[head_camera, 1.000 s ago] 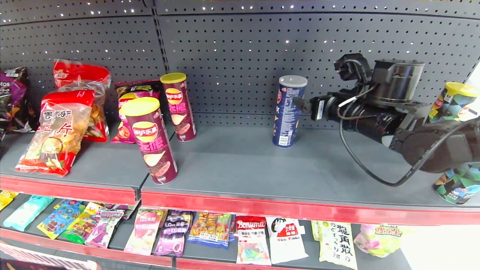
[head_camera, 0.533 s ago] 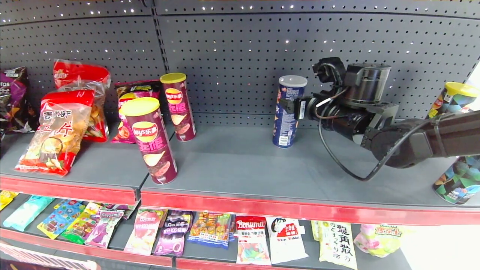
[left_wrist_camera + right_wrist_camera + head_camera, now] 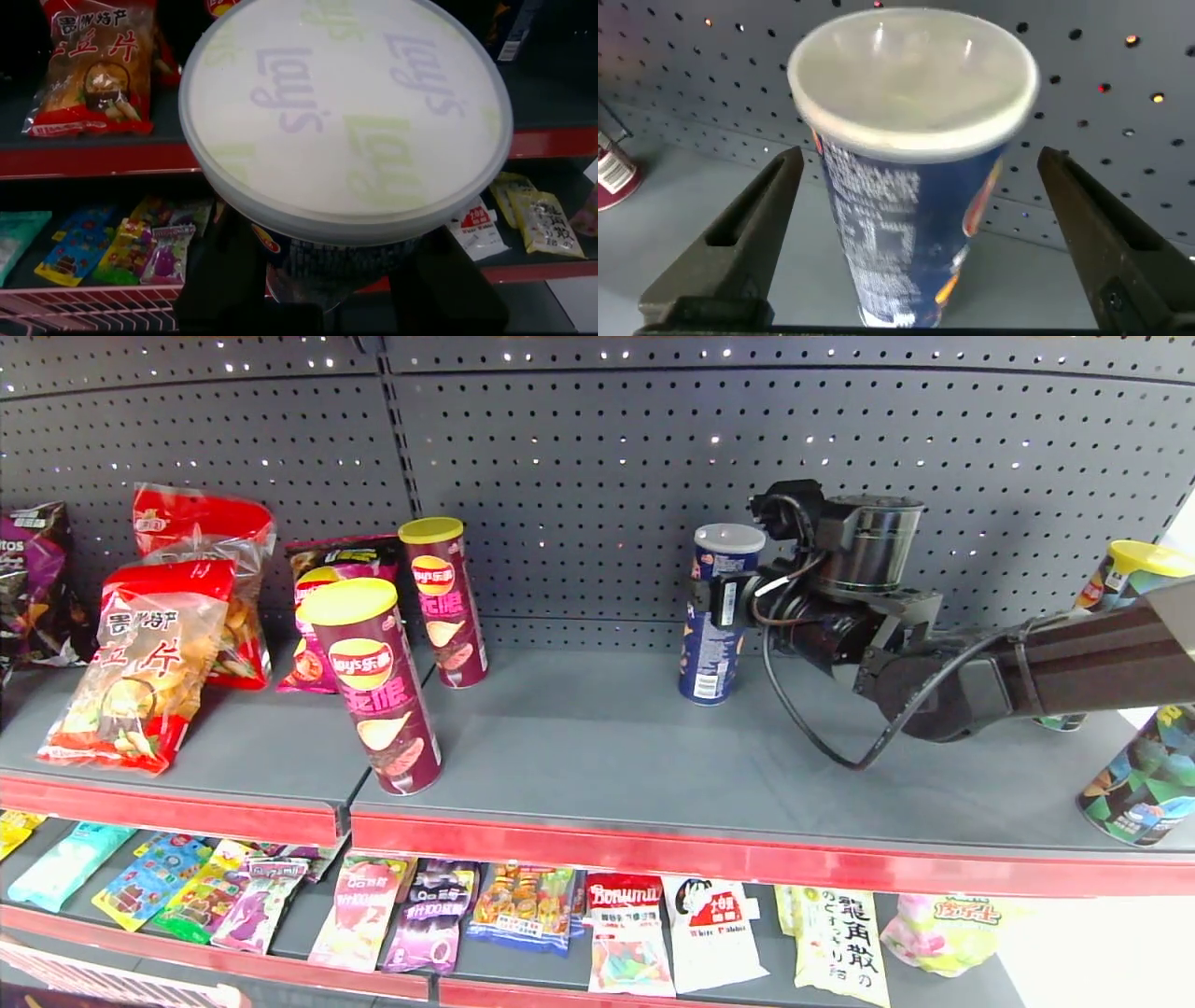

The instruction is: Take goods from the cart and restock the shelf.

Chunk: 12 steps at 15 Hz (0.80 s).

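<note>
Blue can [image 3: 711,649] stands upright at the far middle of the shelf [image 3: 597,756]. Right gripper [image 3: 920,163] is spread wide on both sides of it, not touching. Any sideways drift and one finger clips that tall can and tips it. Left gripper [image 3: 327,280] is clamped on a pale-lidded can [image 3: 346,121] out in front of the shelf

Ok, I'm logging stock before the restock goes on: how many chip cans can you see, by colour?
maroon cans: 2
blue can: 1
patterned cans: 2
held can, dark with a white lid: 1
Total: 6
</note>
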{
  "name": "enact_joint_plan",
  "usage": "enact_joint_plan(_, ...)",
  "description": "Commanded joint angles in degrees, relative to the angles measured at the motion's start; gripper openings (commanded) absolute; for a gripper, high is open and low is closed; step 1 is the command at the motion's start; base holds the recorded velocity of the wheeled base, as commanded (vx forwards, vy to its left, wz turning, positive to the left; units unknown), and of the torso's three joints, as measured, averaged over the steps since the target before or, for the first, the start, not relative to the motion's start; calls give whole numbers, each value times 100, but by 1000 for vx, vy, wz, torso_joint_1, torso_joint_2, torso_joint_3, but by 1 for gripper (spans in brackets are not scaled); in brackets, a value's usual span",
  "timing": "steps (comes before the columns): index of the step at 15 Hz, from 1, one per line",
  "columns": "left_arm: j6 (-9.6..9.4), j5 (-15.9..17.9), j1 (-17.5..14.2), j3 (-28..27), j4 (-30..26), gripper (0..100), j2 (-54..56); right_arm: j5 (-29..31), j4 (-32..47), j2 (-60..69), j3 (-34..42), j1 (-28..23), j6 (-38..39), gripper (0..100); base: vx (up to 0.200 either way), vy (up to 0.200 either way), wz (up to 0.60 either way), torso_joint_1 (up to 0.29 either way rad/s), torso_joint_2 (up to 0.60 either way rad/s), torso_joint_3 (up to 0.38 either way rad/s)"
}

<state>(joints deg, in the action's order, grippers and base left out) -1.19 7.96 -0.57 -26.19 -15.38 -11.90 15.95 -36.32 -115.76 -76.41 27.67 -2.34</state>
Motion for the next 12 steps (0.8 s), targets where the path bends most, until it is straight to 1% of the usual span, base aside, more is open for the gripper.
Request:
enact_joint_plan(1,-4,-23,-4,-1,0,0,12,75,19,-166,-269,1,-12,100,0,0,0,0,0,0)
enact_joint_plan(4,-4,-23,-4,8,0,0,12,286,28,-289,-489,63,-21,100,0,0,0,0,0,0)
enact_joint_plan(9,5,-23,-4,8,0,0,21,304,28,-289,-533,63,-38,100,0,0,0,0,0,0)
enact_joint_plan(10,-4,-23,-4,8,0,0,21,313,28,-298,-515,63,-38,0,0,0,0,0,0,0)
enact_joint_plan(12,-4,-23,-4,-1,0,0,21,295,37,-324,-506,63,-38,0,0,0,0,0,0,0)
